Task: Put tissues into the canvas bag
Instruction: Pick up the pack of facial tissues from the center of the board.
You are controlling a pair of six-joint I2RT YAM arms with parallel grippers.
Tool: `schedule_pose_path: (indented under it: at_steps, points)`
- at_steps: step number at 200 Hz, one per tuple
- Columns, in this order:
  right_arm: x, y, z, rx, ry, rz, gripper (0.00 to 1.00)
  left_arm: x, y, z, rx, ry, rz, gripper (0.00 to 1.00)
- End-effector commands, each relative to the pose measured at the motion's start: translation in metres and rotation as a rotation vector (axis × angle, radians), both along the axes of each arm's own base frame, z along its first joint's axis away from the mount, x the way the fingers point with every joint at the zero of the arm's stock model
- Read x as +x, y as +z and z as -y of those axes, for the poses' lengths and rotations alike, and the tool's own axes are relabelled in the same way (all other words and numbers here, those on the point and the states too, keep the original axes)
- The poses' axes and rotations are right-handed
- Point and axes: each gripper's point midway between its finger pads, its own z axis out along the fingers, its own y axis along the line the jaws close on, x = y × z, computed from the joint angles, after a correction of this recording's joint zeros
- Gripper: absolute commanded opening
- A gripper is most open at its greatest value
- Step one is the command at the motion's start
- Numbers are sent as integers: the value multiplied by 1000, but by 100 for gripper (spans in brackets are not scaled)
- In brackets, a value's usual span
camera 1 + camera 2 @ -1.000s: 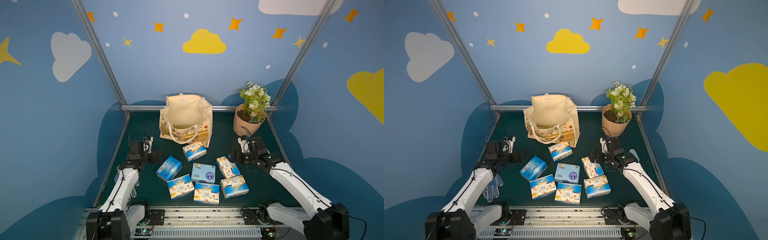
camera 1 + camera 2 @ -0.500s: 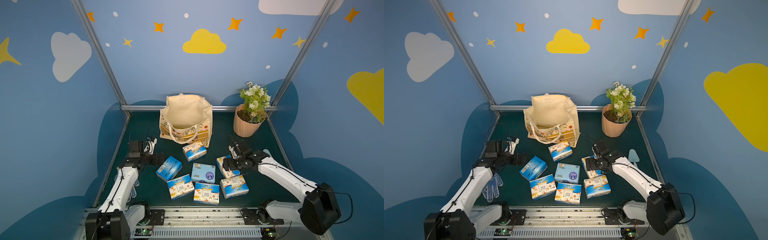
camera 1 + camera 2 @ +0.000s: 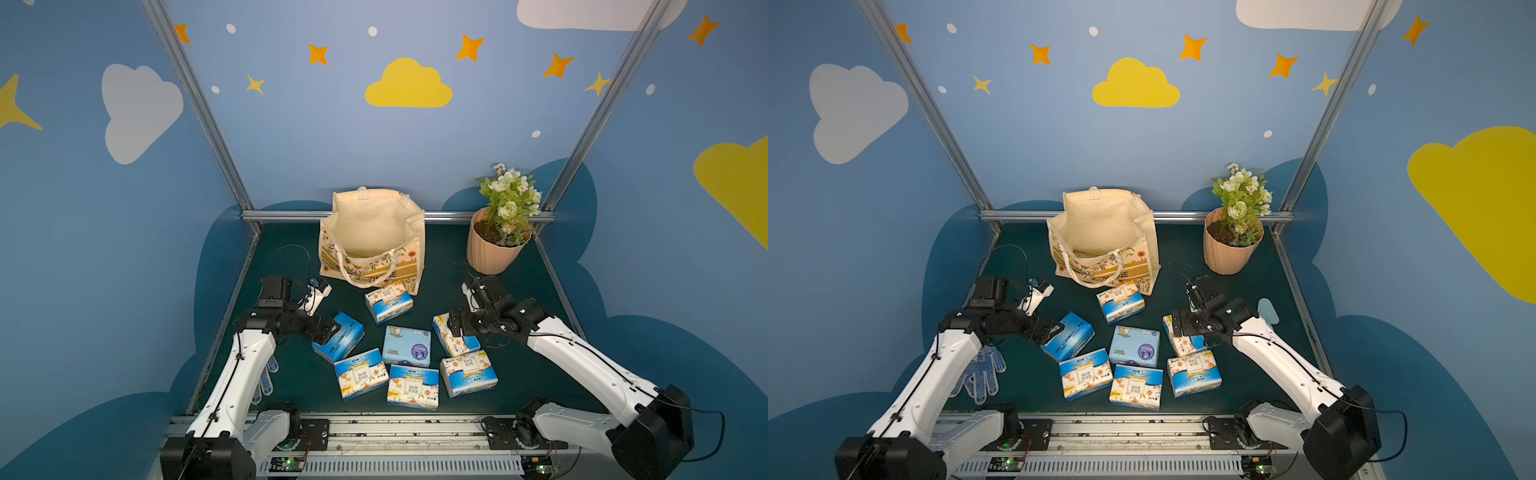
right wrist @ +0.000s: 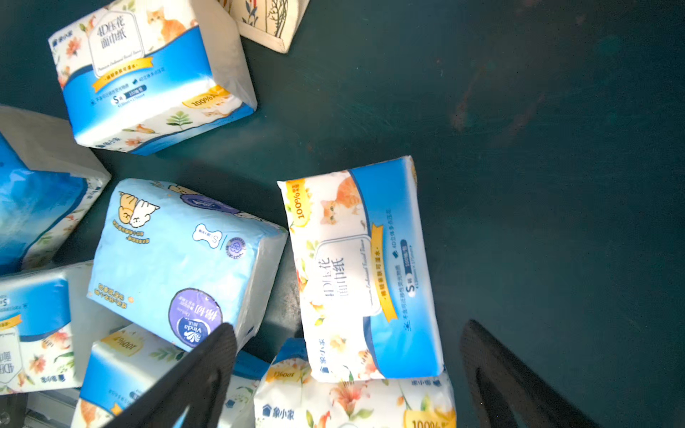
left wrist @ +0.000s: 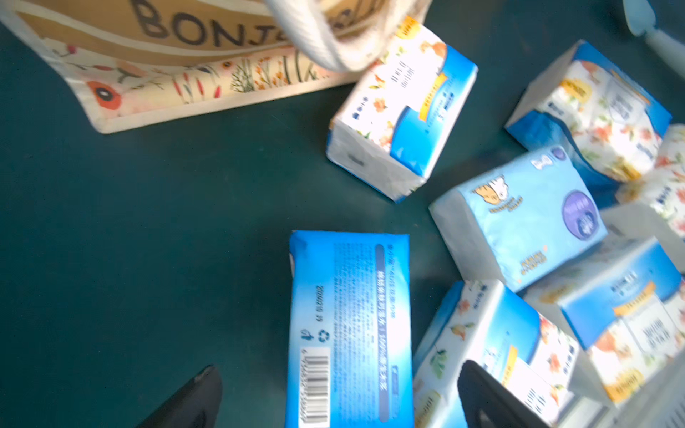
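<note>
One canvas bag (image 3: pixel 372 232) stands open at the back of the table (image 3: pixel 523 374), apparently empty; all seven tissues (image 3: pixel 407 347) lie in front of it. Left gripper (image 3: pixel 331 328) and right gripper (image 3: pixel 453 325) each straddle a pack, fingers wide apart, nothing clamped.

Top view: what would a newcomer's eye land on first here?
Seven packs of tissues lie clustered on the dark table, one pale blue among blue-and-white ones. Behind them the cream bag stands open, a peach flowerpot to its right. The left gripper and right gripper hang open on either side of the packs.
</note>
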Motion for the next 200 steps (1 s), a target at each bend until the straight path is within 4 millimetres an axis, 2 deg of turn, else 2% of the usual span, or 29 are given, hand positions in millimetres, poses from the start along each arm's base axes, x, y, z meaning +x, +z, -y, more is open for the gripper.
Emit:
schedule_pose_path:
  at_steps: [1, 16, 51, 67, 121, 158, 185, 200]
  points:
    - [1, 12, 8, -2, -52, 20, 95, -21, -5, 5, 50, -69, -104, 100]
    - [2, 11, 10, 4, -72, 23, 95, -22, -17, 12, 109, -90, -136, 100]
    - [1, 6, 11, 26, -95, 8, 95, -6, -42, 25, 220, -23, -176, 100]
    - [0, 7, 14, 31, -115, 12, 95, 1, -50, 23, 282, 1, -175, 100]
    - [3, 5, 17, 61, -135, 37, 95, 20, -56, 19, 391, 69, -130, 100]
    - [3, 0, 20, 53, -140, 23, 95, 9, -71, 30, 390, 11, -213, 100]
    - [2, -1, 24, 52, -145, 26, 95, 10, -72, 38, 379, -8, -214, 100]
    - [1, -2, 26, 54, -151, 26, 95, 14, -75, 36, 399, 2, -208, 100]
